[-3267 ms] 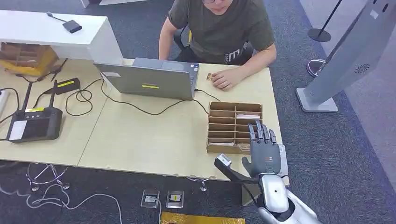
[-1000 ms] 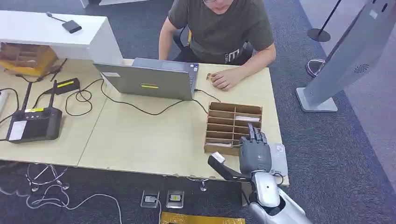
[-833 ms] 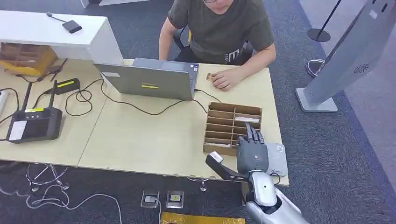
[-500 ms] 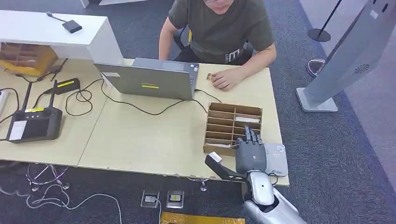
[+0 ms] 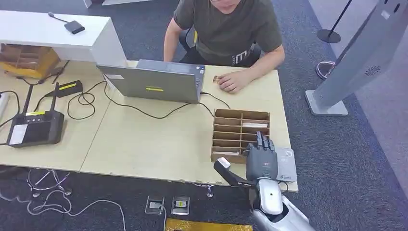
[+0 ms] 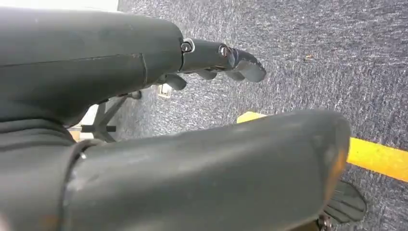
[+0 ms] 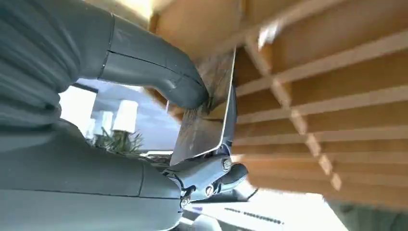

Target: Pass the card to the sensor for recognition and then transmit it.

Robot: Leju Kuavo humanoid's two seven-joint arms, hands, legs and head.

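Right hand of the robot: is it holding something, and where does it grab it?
Yes. The right hand pinches a card, thumb on its flat face, fingers behind, beside the wooden card box.

Left hand (image 6: 211, 55) empty above grey carpet (image 6: 337, 57) with yellow stripe (image 6: 375, 156).

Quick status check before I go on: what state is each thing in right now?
Right hand: pinching the card.
Card: held beside the cardboard organizer.
Cardboard organizer: flat on the table, white cards in two slots.
Left hand: holding nothing, hanging above the carpet.
Laptop: open, facing the person.
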